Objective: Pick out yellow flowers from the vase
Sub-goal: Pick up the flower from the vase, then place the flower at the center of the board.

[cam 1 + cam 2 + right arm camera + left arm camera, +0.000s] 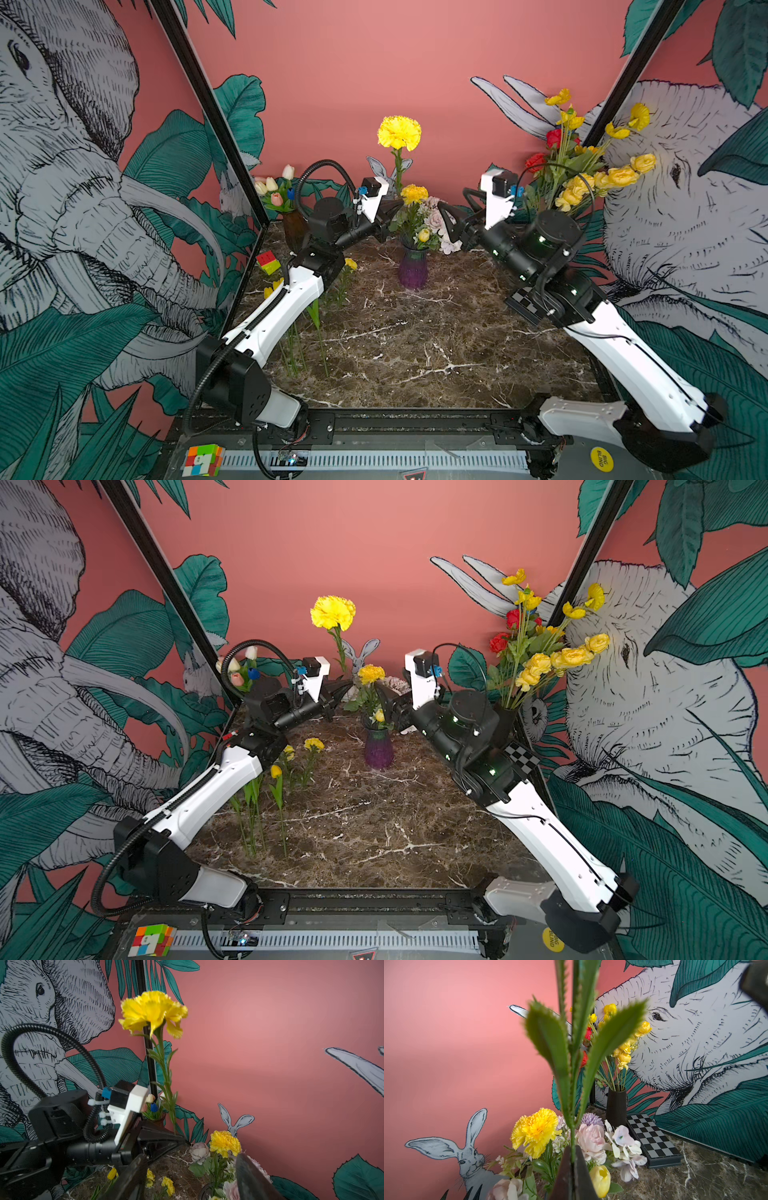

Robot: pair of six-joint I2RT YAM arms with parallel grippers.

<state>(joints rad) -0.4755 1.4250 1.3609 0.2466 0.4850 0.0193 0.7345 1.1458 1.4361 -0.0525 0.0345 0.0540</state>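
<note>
Fingers of the left gripper [572,1149] pinch the carnation [399,132], twelve o'clock from the vase [412,270]. Right gripper [189,1159] gapes at two o'clock.

Marble table [415,353] bears purple vase [412,270], loose yellow flowers [314,744], chessboard [652,1140].

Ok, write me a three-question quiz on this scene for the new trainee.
1. True or false: the left tool is shut on the stem of the tall yellow carnation.
2. The middle vase is: A purple, B black, C brown.
3. Fill in: the right tool has its jaws ___.
Key: 1 true; 2 A; 3 open.
</note>
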